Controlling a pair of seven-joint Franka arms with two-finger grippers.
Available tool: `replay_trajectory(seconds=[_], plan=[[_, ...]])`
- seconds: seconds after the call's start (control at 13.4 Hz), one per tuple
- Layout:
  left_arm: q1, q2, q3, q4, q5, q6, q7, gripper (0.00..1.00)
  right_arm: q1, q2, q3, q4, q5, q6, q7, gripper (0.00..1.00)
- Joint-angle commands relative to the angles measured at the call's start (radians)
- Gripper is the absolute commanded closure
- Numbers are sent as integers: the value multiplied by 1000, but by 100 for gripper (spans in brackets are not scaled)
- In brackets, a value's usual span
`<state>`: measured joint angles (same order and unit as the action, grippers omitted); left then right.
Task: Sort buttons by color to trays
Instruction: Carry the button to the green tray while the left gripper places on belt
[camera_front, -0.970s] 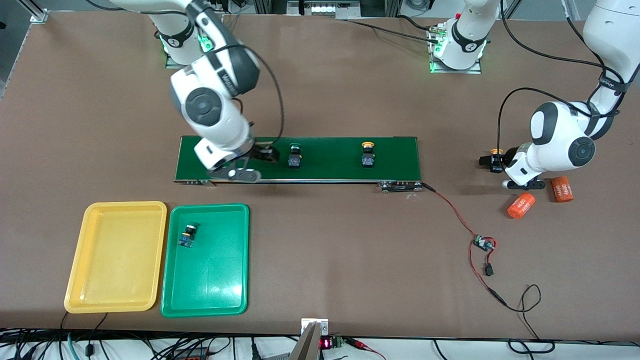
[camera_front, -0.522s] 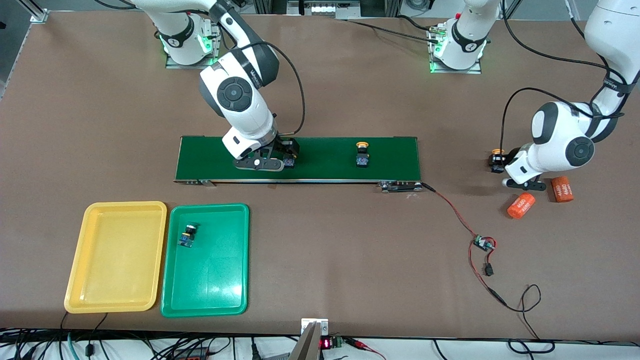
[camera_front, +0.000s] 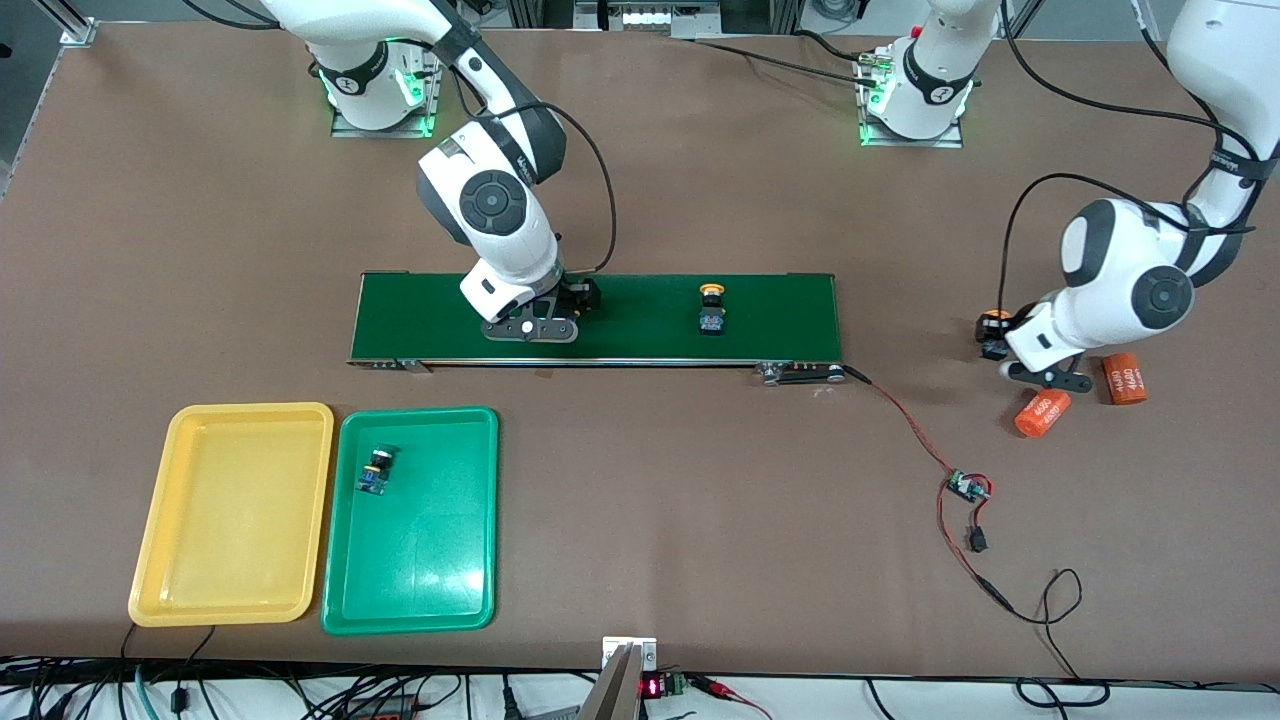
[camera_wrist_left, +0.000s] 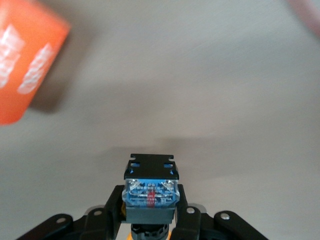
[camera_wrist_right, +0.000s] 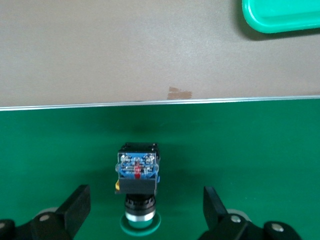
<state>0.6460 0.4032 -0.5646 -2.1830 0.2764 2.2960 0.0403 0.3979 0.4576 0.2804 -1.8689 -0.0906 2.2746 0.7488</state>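
A green-capped button (camera_wrist_right: 137, 175) lies on the dark-green conveyor belt (camera_front: 780, 310). My right gripper (camera_front: 575, 300) (camera_wrist_right: 146, 200) is low over it, open, with one finger on each side and not touching it. In the front view the gripper hides most of this button. A yellow-capped button (camera_front: 711, 308) rides the belt toward the right arm's end. Another green button (camera_front: 375, 470) lies in the green tray (camera_front: 440, 560). The yellow tray (camera_front: 235, 520) beside it holds nothing. My left gripper (camera_front: 990, 335) (camera_wrist_left: 150, 220) is shut on a yellow-capped button (camera_front: 992, 318) (camera_wrist_left: 150, 192) over bare table.
Two orange cylinders (camera_front: 1042, 412) (camera_front: 1124, 378) lie on the table beside the left gripper; one of these cylinders (camera_wrist_left: 25, 65) shows in the left wrist view. A red-and-black wire runs from the belt's end to a small circuit board (camera_front: 965, 487).
My right gripper moved along the belt to straddle the green button. The belt's yellow button drifted toward the right arm's end. My left gripper shut on its yellow button.
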Motion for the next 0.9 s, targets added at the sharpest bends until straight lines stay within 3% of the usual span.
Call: replay_trajectory(seconds=[0.0, 0.22, 0.3, 0.37, 0.52, 0.75, 0.82], plan=[[-125, -95, -26, 6, -135, -59, -97, 100, 9, 16, -9, 0, -20, 16, 11, 5], [-235, -106, -26, 46, -294, -78, -163, 100, -1, 29, -10, 5, -37, 23, 9, 14], [-264, -101, -26, 77, -360, -82, -177, 100, -4, 42, -9, 5, -47, 31, 9, 23], [-304, -99, -23, 86, -408, -89, -201, 100, -7, 49, -9, 7, -58, 40, 9, 38], [-376, -96, -20, 89, -422, -89, -305, 100, -8, 61, -10, 8, -63, 54, 9, 60], [-433, -67, -17, 89, -425, -76, -373, 100, -13, 61, -29, 11, -63, 57, 3, 80], [-450, -57, -14, 89, -424, -60, -373, 100, -24, 61, -33, 36, -58, 48, -12, 83]])
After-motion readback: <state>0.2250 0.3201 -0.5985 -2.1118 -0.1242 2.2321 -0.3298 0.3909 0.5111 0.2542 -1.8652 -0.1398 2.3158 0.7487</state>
